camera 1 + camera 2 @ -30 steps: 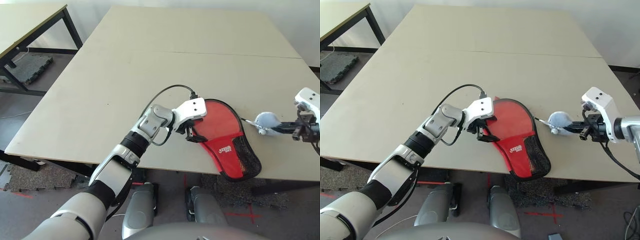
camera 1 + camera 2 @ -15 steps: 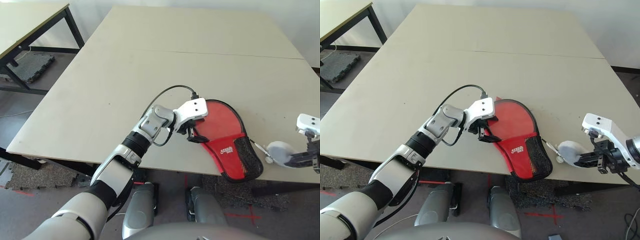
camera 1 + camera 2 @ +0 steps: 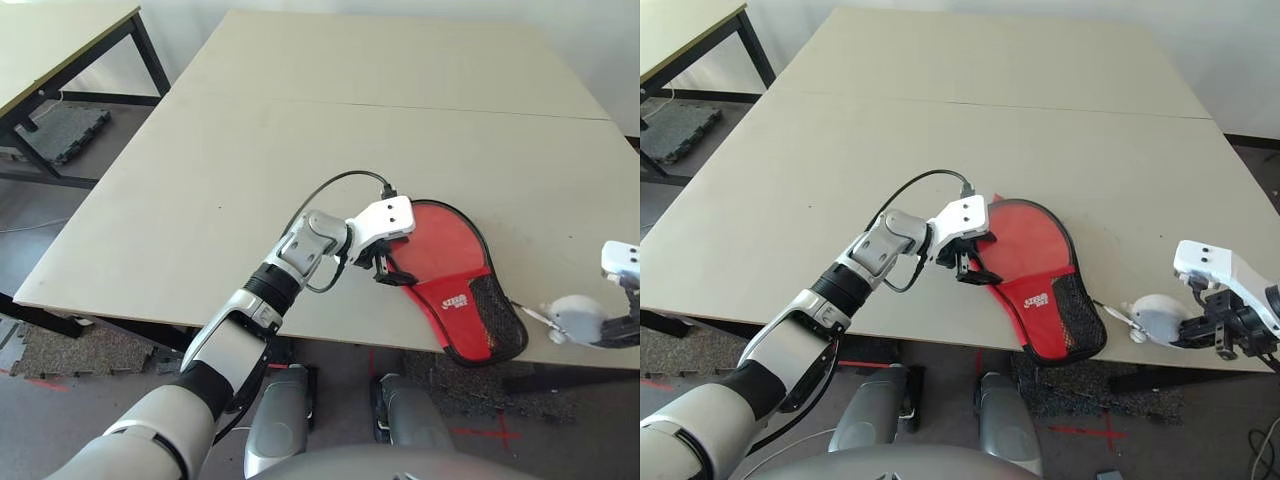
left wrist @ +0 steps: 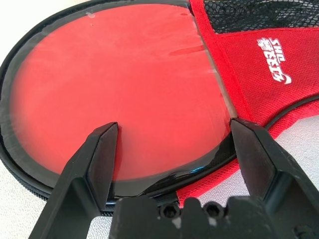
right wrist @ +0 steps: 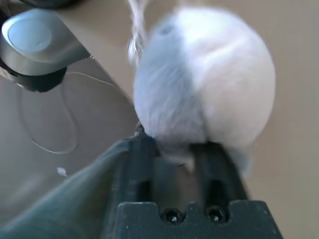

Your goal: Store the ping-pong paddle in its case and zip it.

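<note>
Red rubber marks the round face of the ping-pong paddle point(image 4: 119, 84), lying inside its case point(image 3: 1044, 316) behind a clear window in the upper part. The case rests flat on a pale table point(image 3: 290, 130), its lower end at the near edge, with the red panel, white lettering point(image 4: 275, 59) and black mesh pocket point(image 3: 1074, 312) facing up and a black rim running around it. At the left side of the case, the robot's left gripper point(image 4: 174, 124) stands open, its two black fingers spread wide over the rim; whether they touch the fabric cannot be told. To the right of the case, a thin pale cord point(image 3: 1115, 314) leads from its rim to a small grey-and-white plush toy point(image 5: 204, 74), near the table's front edge. Beyond the toy, farther right of the case, the right gripper point(image 5: 173, 145) has its fingers a little apart, their tips at the plush; whether they grip it cannot be told. Well apart from the case, past the table's left side, stands a second table point(image 3: 55, 40), near a dark floor mat point(image 3: 65, 135).
</note>
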Tool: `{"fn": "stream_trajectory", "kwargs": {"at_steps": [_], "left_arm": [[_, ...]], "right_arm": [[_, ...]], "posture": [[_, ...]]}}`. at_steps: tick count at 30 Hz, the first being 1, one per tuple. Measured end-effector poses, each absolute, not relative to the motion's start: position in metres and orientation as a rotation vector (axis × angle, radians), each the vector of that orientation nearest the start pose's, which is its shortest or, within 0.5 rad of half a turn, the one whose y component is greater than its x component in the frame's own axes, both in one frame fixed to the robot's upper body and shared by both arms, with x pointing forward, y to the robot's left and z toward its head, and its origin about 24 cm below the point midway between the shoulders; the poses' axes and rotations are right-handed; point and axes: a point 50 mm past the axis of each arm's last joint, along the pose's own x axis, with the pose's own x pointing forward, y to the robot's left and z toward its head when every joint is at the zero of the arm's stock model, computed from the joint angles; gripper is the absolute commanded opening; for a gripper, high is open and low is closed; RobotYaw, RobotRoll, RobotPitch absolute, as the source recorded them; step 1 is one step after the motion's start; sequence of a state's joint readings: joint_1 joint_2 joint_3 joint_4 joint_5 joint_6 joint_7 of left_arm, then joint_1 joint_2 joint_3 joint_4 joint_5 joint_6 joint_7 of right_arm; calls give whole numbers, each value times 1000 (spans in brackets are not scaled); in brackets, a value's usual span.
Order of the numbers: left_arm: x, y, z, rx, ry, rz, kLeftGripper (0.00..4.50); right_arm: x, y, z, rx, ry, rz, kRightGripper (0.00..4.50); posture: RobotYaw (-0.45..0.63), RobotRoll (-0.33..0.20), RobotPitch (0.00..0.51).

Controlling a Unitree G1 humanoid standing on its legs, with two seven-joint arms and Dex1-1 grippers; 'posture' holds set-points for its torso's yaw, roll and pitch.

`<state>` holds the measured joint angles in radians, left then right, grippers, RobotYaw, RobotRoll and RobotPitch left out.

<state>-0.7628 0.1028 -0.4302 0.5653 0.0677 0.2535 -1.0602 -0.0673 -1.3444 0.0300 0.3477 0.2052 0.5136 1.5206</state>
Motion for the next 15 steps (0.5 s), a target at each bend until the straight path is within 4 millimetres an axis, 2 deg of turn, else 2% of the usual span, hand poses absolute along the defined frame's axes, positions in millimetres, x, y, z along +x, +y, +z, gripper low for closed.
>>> {"fn": "stream_trajectory", "kwargs": {"at_steps": [6, 8, 13, 15], "left_arm": [[321, 53, 90, 449, 363, -1364, 4500], [321, 67, 93, 437, 383, -1330, 4500], [319, 107, 96, 365, 470, -1211, 4500], [320, 125, 103, 347, 477, -1145, 4500]], "right_arm": [[220, -398, 191, -186, 946, 635, 4462], [222, -401, 197, -150, 897, 610, 4462], [233, -398, 188, -39, 808, 602, 4462], [246, -396, 187, -7, 698, 560, 4462]], "posture": [[11, 0, 141], [19, 0, 140], [33, 0, 138], [38, 0, 138]]}}
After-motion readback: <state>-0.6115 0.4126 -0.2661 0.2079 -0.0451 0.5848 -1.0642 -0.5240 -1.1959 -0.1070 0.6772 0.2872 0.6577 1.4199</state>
